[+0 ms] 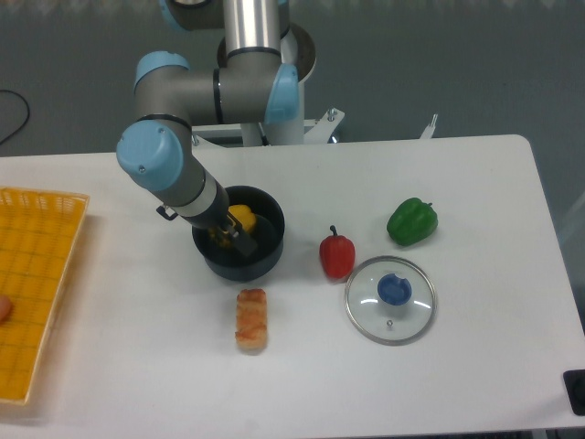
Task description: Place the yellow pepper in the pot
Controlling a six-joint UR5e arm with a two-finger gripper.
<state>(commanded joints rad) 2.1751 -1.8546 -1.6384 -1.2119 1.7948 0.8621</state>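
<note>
White table (475, 183) fills our view, with a yellow tray (37, 283) at its left edge. We see our gripper (228, 236) reaching into the pot (239, 259), the yellow pepper (241, 218) lying inside just beside and behind it; we cannot tell how its fingers stand. Right of the pot stand a red pepper (337, 255), a glass lid (390, 299) and a green pepper (412, 221).

Small glossy yellow pepper (241, 217) sits inside round black pot (262, 259) near counter (475, 384) middle, arm's gripper (230, 240) reaching in over it, jaws hidden. Red pepper (337, 255) just right of pot; breaded orange-brown piece (250, 319) toward front edge.
</note>
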